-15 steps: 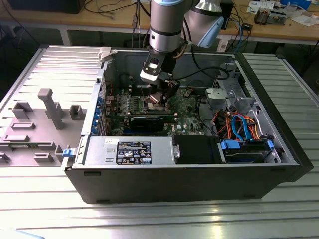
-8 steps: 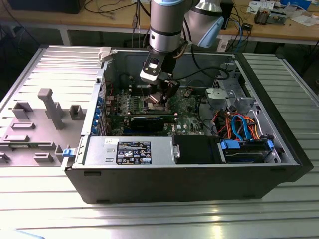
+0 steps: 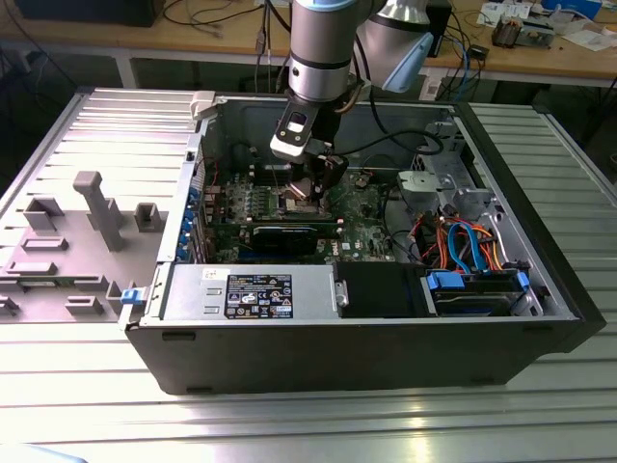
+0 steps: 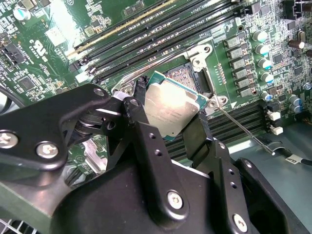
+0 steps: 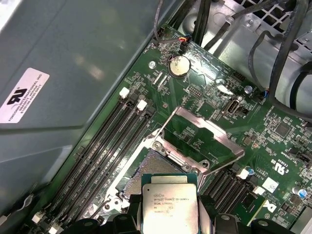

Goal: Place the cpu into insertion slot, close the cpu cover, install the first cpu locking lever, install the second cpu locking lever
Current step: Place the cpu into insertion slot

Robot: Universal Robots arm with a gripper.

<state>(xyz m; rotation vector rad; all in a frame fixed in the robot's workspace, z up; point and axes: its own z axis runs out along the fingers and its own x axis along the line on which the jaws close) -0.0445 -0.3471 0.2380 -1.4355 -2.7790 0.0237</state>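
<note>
The open computer case [image 3: 366, 347] is the biggest thing around me, lying on its side on a ribbed metal table [image 3: 289, 424]. My arm [image 3: 323, 48] reaches down into it from above. Across the floor of the case beneath my jaws lies the green circuit board [image 3: 366, 207], which fills the background in both wrist views [image 4: 48, 29] [image 5: 273, 122].

My gripper [image 3: 323, 174] hangs low over the middle of that board. Long dark memory slots [image 5: 102, 146] run in rows to both sides of the socket below me, and the second wrist view shows one bank of them past my fingertips [image 4: 161, 34].

The cpu cover [image 5: 210, 128] stands swung open beyond the socket, on the side away from my jaws, and bare board shows through its cut-out. The insertion slot [image 5: 146, 168] sits directly under and just ahead of my fingertips, its dark centre partly uncovered [image 4: 187, 78].

My jaws are clamped on the cpu [image 4: 170, 105], one black finger [image 4: 146, 136] on each of two opposite edges. The chip's silver-grey top faces up [image 5: 169, 204] and is tilted, not flat in the socket. I cannot tell whether its lower edge touches the slot.

A thin metal lever [image 4: 243, 129] slants away from one corner of the socket, beside my jaws. A round coin battery [image 5: 178, 65] sits well beyond the cover.
</note>
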